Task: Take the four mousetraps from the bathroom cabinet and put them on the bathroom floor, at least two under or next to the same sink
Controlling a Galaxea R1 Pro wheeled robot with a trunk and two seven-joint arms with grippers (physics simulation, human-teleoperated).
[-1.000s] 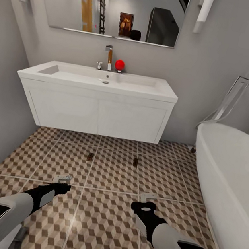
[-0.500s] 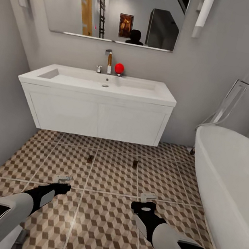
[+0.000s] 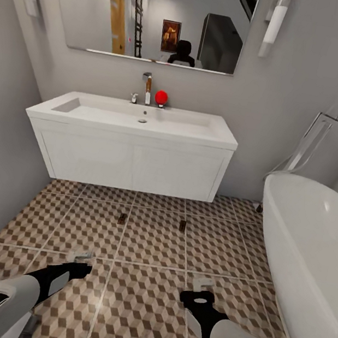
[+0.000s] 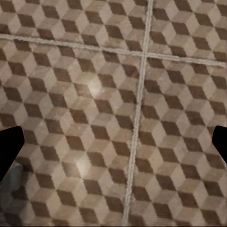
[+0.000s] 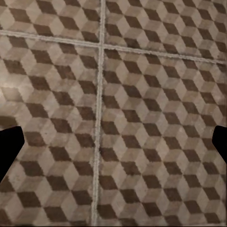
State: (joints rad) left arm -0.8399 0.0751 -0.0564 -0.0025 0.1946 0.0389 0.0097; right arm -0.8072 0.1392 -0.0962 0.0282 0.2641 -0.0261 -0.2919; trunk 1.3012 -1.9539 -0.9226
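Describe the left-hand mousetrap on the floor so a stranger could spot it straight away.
Find the white sink below the mirror. On the patterned floor in front lie two tiny dark boards; the left mousetrap lies on a grout line below the tap, its twin nearer the bathtub.

The bathroom floor (image 3: 140, 302) is laid in large cube-patterned tiles of brown, beige and white with thin grey grout. Two mousetraps lie flat on it just in front of the sink vanity, one (image 3: 122, 218) left, one (image 3: 182, 225) right, well apart.
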